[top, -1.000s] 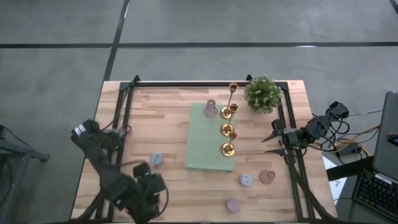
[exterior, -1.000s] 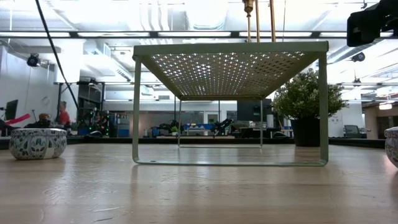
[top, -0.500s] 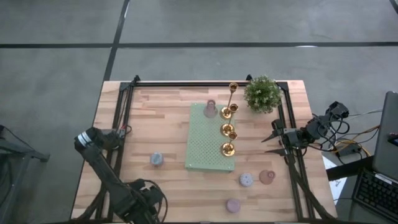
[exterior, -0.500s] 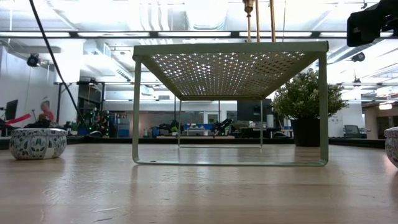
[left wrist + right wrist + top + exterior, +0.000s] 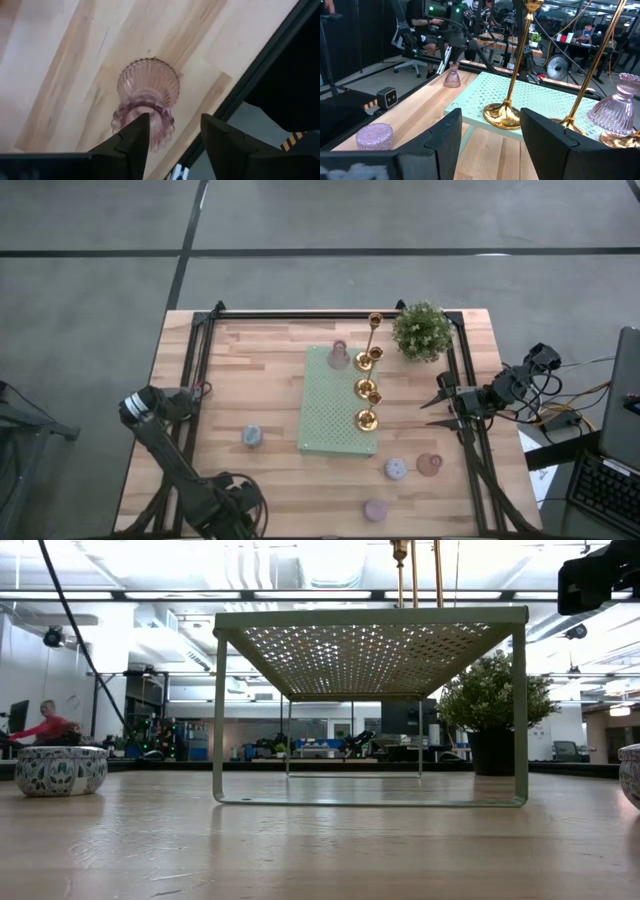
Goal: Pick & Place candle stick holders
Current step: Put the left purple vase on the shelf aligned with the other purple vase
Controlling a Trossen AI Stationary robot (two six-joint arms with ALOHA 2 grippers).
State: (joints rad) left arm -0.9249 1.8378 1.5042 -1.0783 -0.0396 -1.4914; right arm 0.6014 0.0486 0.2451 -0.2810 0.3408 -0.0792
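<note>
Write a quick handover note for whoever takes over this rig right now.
Left gripper: fingers open, at the table's front-left corner, with a ribbed pink holder just ahead, not gripped.
Right gripper: open, waiting at the right edge.
On the green rack: gold holders and one pink glass holder.
Loose on the table: blue-grey holder and three pastel holders front right.
Left to do: probably those loose ones.

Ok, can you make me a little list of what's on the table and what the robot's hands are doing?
left gripper: open, pointed at the pink ribbed holder by the table edge
right gripper: open, waiting at the table's right side
green rack: carries gold holders and a pink glass holder
loose on the wood: blue-grey holder, lavender holder
plant: beside the rack
</note>
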